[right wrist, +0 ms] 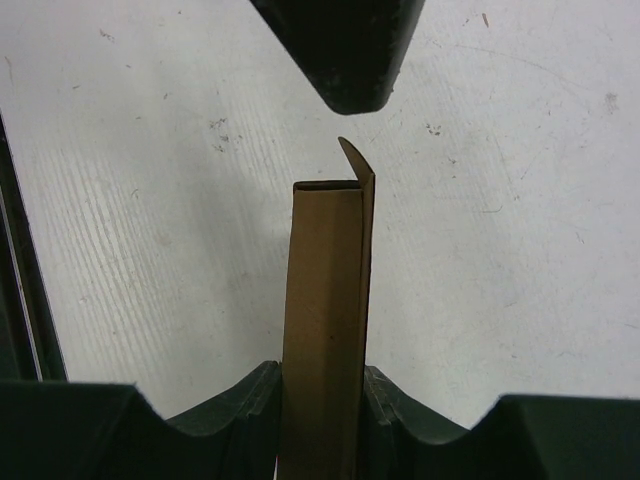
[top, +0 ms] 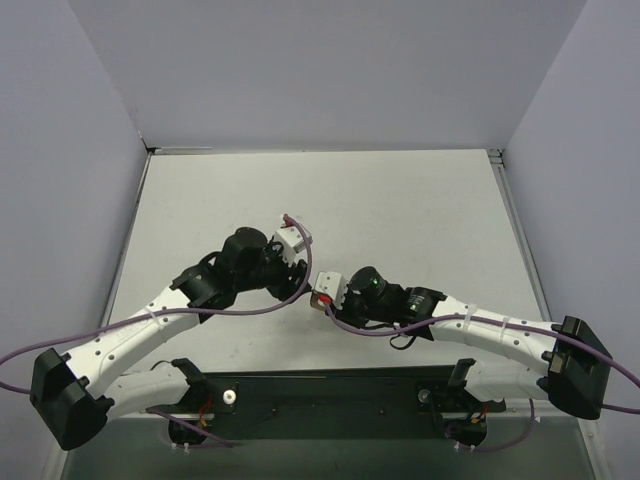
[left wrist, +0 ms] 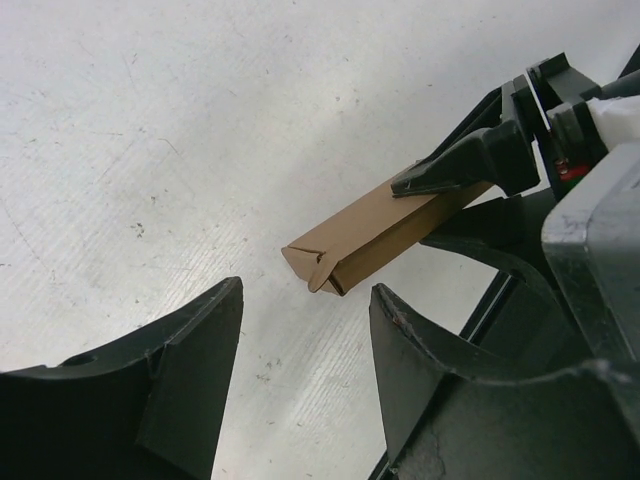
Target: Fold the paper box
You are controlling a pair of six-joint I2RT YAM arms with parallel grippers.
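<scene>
The paper box [right wrist: 325,290] is a narrow brown folded cardboard sleeve with a small flap curling off its far end. My right gripper [right wrist: 320,372] is shut on it, one finger pressed on each long side. The box is held well above the table. In the left wrist view the box [left wrist: 380,235] sticks out from the right gripper's fingers [left wrist: 450,172] toward my left gripper [left wrist: 306,300]. The left gripper is open, with nothing between its fingers; the box's flapped end lies just beyond their tips. From above, the left gripper [top: 296,277] and the right gripper [top: 322,297] meet mid-table around the box [top: 318,303].
The white table [top: 400,210] has grey walls on three sides. Purple cables trail from both arms. A dark mounting rail [top: 330,395] runs along the near edge between the two bases. A left finger [right wrist: 345,50] hangs at the top of the right wrist view.
</scene>
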